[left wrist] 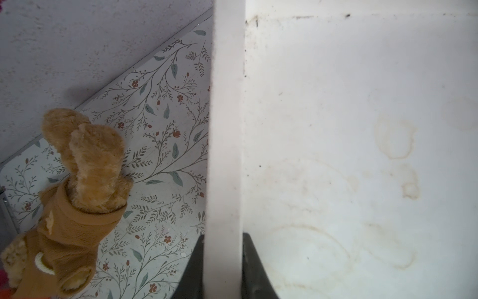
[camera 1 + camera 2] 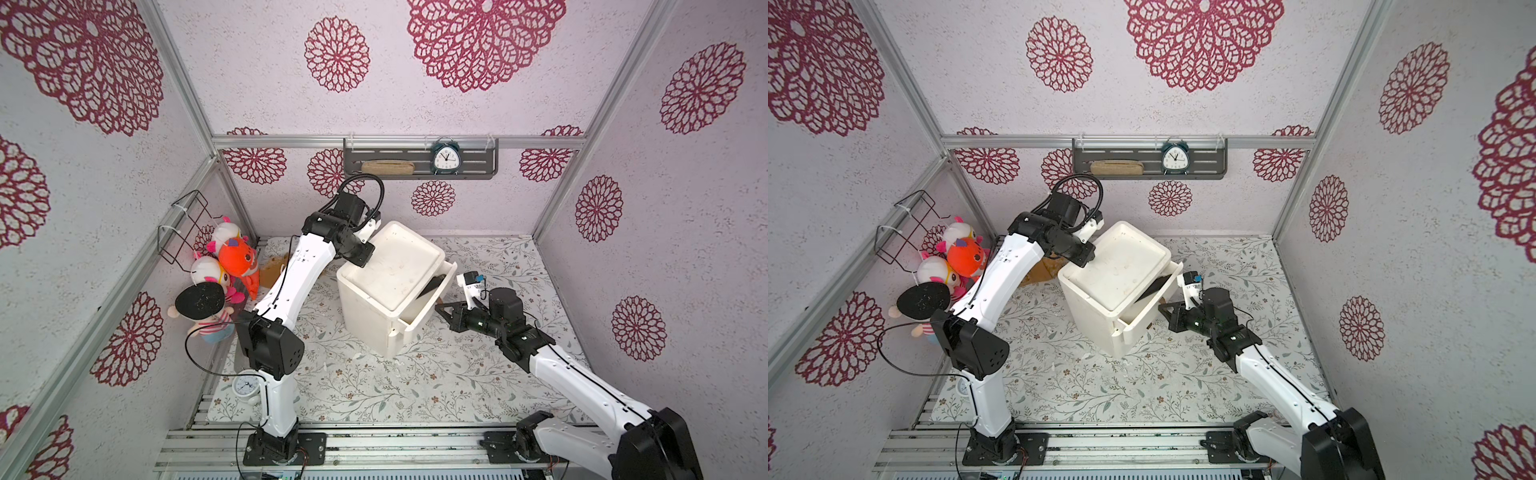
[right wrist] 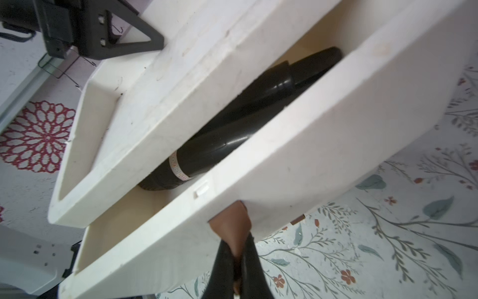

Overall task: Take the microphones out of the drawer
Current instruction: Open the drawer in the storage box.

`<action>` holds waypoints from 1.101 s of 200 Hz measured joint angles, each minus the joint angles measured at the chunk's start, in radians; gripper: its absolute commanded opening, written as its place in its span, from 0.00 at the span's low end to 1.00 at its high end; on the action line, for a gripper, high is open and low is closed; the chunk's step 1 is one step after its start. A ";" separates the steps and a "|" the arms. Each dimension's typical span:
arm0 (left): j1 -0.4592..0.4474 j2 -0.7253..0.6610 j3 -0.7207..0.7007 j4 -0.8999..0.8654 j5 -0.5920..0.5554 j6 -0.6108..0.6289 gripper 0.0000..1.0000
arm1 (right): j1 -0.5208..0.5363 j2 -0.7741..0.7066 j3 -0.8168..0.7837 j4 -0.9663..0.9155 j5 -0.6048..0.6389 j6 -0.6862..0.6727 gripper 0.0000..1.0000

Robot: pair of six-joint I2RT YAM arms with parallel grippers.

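Note:
A white cabinet [image 2: 365, 307] [image 2: 1088, 307] stands on the flowered table with its top drawer [image 2: 428, 311] [image 2: 1150, 309] [image 3: 284, 168] pulled partly out. The black microphone [image 3: 245, 116] [image 2: 432, 286] [image 2: 1154, 289] lies aslant inside the drawer, half under the cabinet top. My right gripper [image 3: 236, 239] [image 2: 442, 309] [image 2: 1165, 309] is shut on the brown pull tab [image 3: 232, 222] at the drawer front. My left gripper [image 1: 223, 238] [image 2: 368, 255] [image 2: 1081, 253] is shut on the raised rim [image 1: 225, 103] of the cabinet top, at its far left side.
Plush toys [image 2: 232, 257] and a dark-haired doll [image 2: 203, 307] are piled at the left wall under a wire basket [image 2: 187, 224]. A brown teddy [image 1: 77, 181] lies to the left of the cabinet. A small white clock [image 2: 245, 384] sits by the left arm's base. A wall shelf [image 2: 478, 166] carries an alarm clock [image 2: 445, 158].

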 measured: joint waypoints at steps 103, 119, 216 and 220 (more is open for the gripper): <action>-0.008 -0.089 -0.151 0.120 -0.029 -0.050 0.00 | 0.003 -0.150 0.080 -0.400 0.237 -0.068 0.00; -0.008 -0.089 -0.150 0.120 -0.030 -0.050 0.00 | 0.003 -0.150 0.093 -0.429 0.258 -0.074 0.00; -0.008 -0.089 -0.146 0.117 -0.026 -0.052 0.00 | 0.003 -0.152 0.138 -0.518 0.315 -0.148 0.00; -0.008 -0.089 -0.145 0.116 -0.026 -0.053 0.00 | 0.003 -0.152 0.138 -0.518 0.315 -0.151 0.00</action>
